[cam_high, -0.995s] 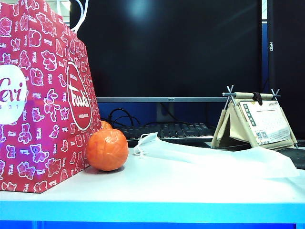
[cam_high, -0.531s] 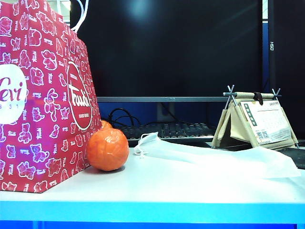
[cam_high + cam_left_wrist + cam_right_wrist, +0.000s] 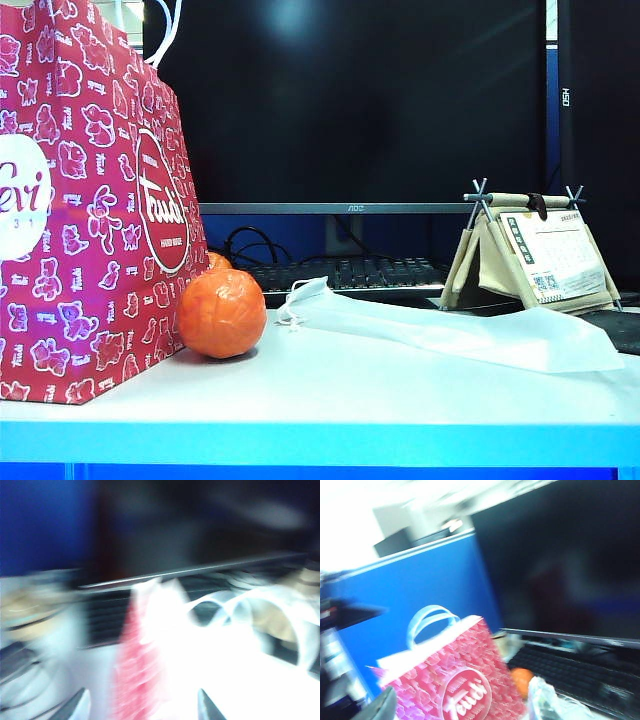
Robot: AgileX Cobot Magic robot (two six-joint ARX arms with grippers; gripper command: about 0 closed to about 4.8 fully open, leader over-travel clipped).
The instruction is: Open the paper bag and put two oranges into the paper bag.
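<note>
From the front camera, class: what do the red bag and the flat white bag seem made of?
Paper bag: probably glossy printed paper, given its stiff flat walls, sharp corner fold and slight sheen. White bag: looks like thin matte fabric, possibly non-woven; it lies limp and softly creased.

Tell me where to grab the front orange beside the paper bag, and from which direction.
Grip the front orange across its middle, coming from above, probably with the right gripper. It is round and touches the paper bag, so only its top and its side toward the white fabric bag are free.
</note>
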